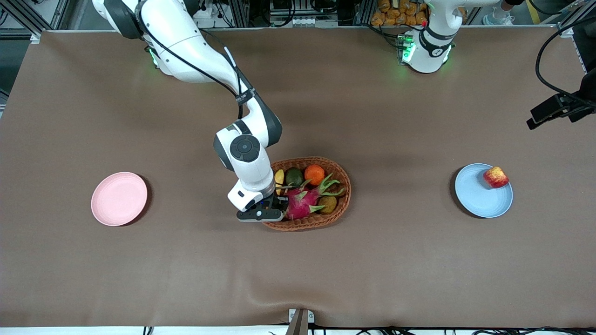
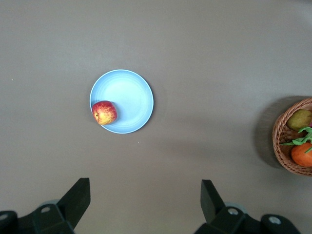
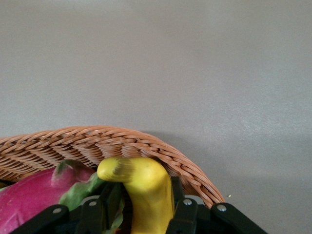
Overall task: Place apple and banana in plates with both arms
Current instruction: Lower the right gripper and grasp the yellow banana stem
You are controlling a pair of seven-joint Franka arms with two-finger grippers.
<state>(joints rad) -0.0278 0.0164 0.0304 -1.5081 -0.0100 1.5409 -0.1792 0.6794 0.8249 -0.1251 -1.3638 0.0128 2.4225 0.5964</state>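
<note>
Down in the basket [image 1: 342, 186], the right gripper [image 3: 148, 214] has its jaws half open around the banana [image 3: 146, 187]. Meanwhile the left gripper [image 2: 141, 204] waits high over the table [image 1: 186, 270], jaws released; the apple [image 1: 496, 177] sits on the blue plate [image 1: 479, 200], the pink plate [image 1: 118, 198] bare.

The right gripper [image 3: 148, 214] has its jaws half open around the banana [image 3: 146, 187], which stands up between them, its dark-streaked blunt tip rising clear of the black fingers [image 3: 185, 214]. Just past the jaws curves the woven rim of the wicker basket [image 3: 97, 141], close against the banana. Beside the jaws, inside the basket, lies the magenta dragon fruit [image 3: 29, 195] with a green leaf. Past the rim stretches the bare brown bench [image 3: 195, 73].
</note>
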